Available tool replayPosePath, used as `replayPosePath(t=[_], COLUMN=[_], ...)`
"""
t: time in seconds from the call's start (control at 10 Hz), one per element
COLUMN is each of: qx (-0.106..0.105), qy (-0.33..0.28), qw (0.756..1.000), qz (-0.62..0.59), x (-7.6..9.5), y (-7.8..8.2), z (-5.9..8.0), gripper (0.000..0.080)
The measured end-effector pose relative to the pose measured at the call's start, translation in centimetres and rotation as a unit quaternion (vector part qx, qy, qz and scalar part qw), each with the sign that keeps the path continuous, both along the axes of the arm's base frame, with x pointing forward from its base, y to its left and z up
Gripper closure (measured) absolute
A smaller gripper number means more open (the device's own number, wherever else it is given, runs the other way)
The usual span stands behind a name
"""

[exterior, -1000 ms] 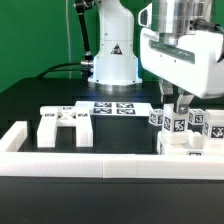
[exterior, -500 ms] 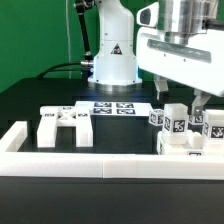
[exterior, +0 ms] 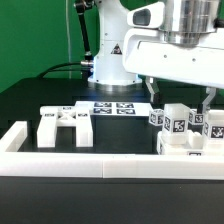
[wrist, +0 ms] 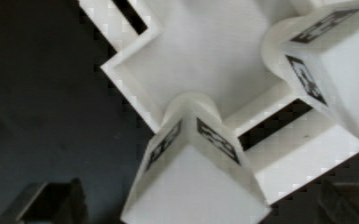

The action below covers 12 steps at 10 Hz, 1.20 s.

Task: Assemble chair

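Exterior view shows the gripper [exterior: 180, 100] with fingers spread wide, hovering just above the tagged white chair parts [exterior: 178, 128], gripping nothing.

Green backdrop [exterior: 30, 35], perhaps cloth; black tabletop [exterior: 30, 100]; white border rail [exterior: 80, 160] along front edge.

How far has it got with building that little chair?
Looks partly done: several tagged white pieces stand packed together on the exterior view's right; whether they are locked I cannot tell. In hand: nothing, the tool hangs open above them. Left: the slotted white piece lies apart, unjoined.
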State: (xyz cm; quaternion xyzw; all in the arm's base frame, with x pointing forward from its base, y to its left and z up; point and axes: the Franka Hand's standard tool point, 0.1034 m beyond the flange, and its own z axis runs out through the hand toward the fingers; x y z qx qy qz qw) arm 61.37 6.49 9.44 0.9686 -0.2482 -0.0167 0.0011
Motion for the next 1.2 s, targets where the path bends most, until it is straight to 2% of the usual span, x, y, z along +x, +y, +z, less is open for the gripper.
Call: replayPosePath(t=[0.4, 1.0, 1.2], qx=[0.003, -0.002, -0.002], qy=[-0.014, -0.013, -0.013], qw=[0.983, 0.934, 0.935], qz=[0.183, 0.358, 0.354], x=[0.31, 0.41, 0.4], y=[0.1, -0.76, -0.75], z=[0.17, -0.04, -0.06], gripper=[0.015, 0.015, 0.0405])
